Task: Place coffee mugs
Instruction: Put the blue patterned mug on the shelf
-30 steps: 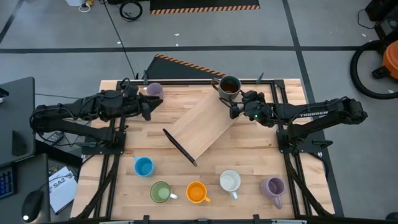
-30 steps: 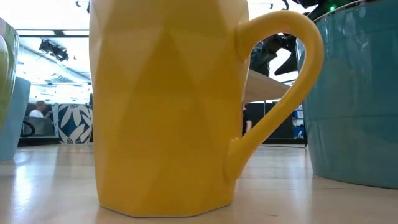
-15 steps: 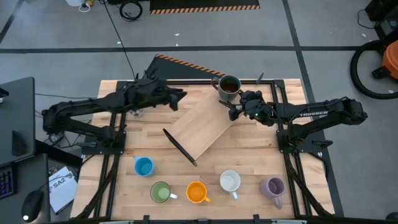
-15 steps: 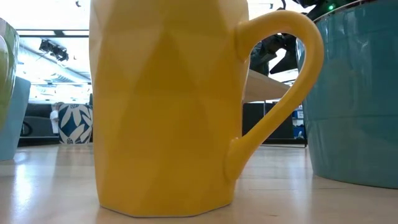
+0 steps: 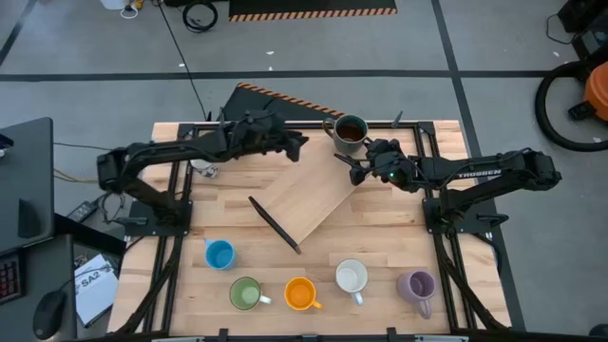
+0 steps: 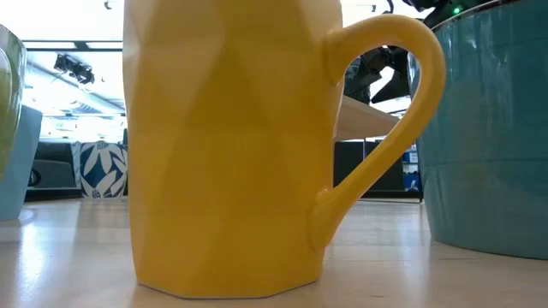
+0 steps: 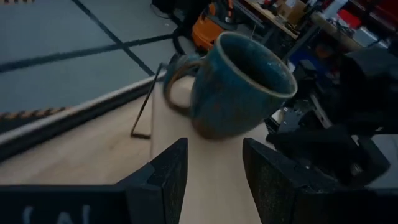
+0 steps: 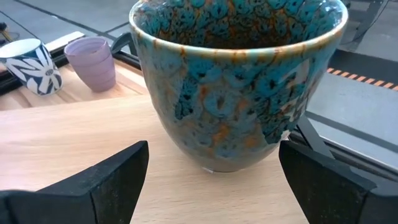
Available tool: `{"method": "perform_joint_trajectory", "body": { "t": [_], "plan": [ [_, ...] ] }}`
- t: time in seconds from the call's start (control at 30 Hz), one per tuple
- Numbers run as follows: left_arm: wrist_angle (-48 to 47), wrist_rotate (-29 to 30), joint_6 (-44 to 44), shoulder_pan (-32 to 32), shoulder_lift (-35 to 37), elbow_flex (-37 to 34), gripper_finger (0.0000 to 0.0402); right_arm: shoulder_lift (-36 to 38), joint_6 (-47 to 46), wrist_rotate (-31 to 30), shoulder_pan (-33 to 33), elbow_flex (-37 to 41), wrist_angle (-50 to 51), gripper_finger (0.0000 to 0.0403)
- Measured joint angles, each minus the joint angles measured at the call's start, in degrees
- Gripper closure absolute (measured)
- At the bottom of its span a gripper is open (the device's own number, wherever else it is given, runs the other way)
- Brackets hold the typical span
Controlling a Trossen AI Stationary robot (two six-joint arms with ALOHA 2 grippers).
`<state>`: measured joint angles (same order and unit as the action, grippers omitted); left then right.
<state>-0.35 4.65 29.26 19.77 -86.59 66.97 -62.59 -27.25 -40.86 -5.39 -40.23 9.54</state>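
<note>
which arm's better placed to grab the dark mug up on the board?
Probably right. The right gripper sits open right beside the dark mug, which fills its wrist view between the fingers. The left gripper, also open, faces it from farther off.

Two slim black jointed arms — the right arm (image 5: 494, 175) carries white lettering along its forearm and a small green light near the wrist. The left arm (image 5: 171, 157) is matte black, its broad dark fingers (image 7: 163, 177) flat-faced and blunt.
</note>
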Motion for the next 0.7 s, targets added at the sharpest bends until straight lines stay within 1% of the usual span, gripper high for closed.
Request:
{"method": "perform_joint_trajectory", "body": {
  "t": [0.17,0.33,0.43,0.57,0.7],
  "plan": [
    [-2.52,0.42,-7.34,0.88,-6.65,8.19,0.0242,0.00,-1.46,0.37,0.24,0.00,0.52,0.0036],
    [-2.89,0.70,-11.92,2.42,-11.57,13.09,0.0242,0.00,-2.32,0.50,1.05,0.00,0.83,0.0036],
    [-2.83,0.70,-15.78,3.22,-13.49,14.74,0.0242,0.02,-3.01,0.48,1.14,0.00,0.92,0.0036],
    [-3.02,0.63,-20.89,4.22,-14.72,14.98,0.0242,0.02,-5.86,0.48,1.14,0.00,0.94,0.0036],
    [-2.95,0.68,-23.54,5.19,-14.77,14.98,0.0242,0.02,-5.87,1.50,1.20,0.00,0.98,0.0036]
  ]
}}
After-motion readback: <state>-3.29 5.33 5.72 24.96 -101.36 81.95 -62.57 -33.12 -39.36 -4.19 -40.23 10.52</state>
